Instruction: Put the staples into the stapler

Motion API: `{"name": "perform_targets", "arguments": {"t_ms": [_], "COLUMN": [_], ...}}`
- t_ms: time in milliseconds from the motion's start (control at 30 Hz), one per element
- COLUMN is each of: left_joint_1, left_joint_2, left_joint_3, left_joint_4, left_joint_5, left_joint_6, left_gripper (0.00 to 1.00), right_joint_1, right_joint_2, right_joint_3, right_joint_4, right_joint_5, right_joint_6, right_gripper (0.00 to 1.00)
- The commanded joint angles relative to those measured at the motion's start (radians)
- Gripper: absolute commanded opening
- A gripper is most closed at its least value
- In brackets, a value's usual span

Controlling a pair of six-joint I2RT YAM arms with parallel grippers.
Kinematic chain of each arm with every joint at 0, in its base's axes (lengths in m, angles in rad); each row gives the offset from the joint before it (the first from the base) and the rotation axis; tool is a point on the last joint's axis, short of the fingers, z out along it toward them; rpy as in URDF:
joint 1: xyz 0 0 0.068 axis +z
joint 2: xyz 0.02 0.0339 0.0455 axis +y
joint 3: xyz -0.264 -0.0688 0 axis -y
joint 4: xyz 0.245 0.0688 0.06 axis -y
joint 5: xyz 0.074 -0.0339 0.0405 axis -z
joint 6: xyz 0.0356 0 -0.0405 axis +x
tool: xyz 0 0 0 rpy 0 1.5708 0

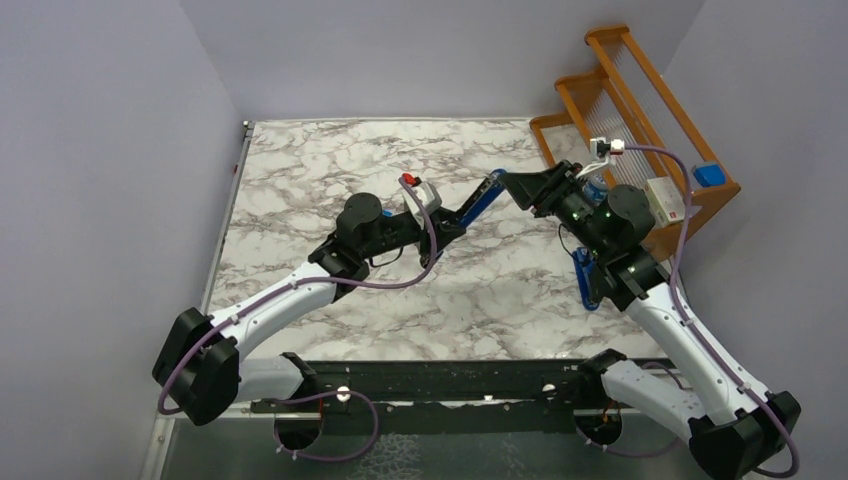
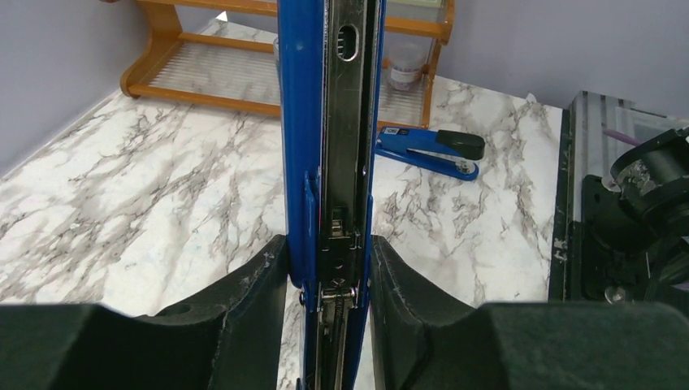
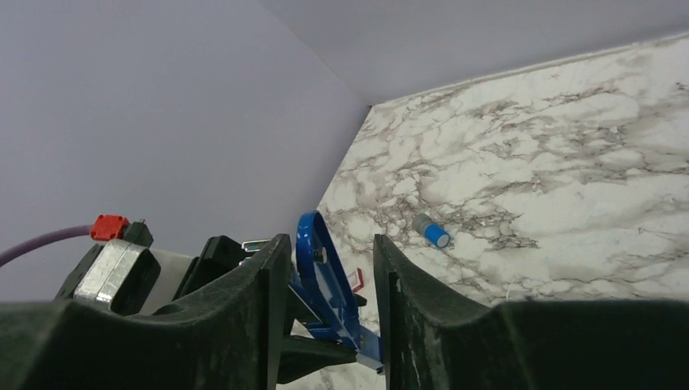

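Centre overhead: clamping the blue stapler (image 1: 487,195) in the left gripper (image 1: 462,215), raised for loading; staples box (image 1: 667,200) far right on the rack (image 1: 712,203). Left wrist: pinching the open magazine steady. Right wrist: straddling the stapler's tip with the right gripper (image 3: 327,244), jaws apart, empty.

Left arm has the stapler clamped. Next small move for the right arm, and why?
Probably ease the right gripper back off the stapler, freeing it to fetch from the staples box on the rack. Its jaws stand open and empty either side of the stapler's blue end, while the left gripper clamps the body, magazine channel exposed.
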Motion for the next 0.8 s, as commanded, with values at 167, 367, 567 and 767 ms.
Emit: {"name": "perform_targets", "arguments": {"t_ms": [167, 367, 567, 767], "left_joint_1": [0.013, 0.052, 0.056, 0.056], "left_joint_2": [-0.069, -0.048, 0.032, 0.172], "left_joint_3": [0.008, 0.103, 0.200, 0.305], "left_joint_4": [-0.083, -0.367, -0.669, -0.919], "left_joint_5": [0.038, 0.244, 0.316, 0.245], "left_joint_6": [0.175, 0.402, 0.675, 0.927], "left_gripper": [0.00, 0.00, 0.00, 0.00], "right_joint_1": [0.003, 0.004, 0.004, 0.005], "right_joint_2": [-0.086, -0.168, -0.186, -0.203], "right_joint_3": [0.013, -0.036, -0.037, -0.060], "right_joint_4": [-0.148, -0.139, -0.210, -0.248], "right_joint_5": [0.224, 0.294, 0.315, 0.273], "right_joint_6": [0.045, 0.037, -0.024, -0.018], "right_gripper": [0.50, 0.51, 0.51, 0.51]}}
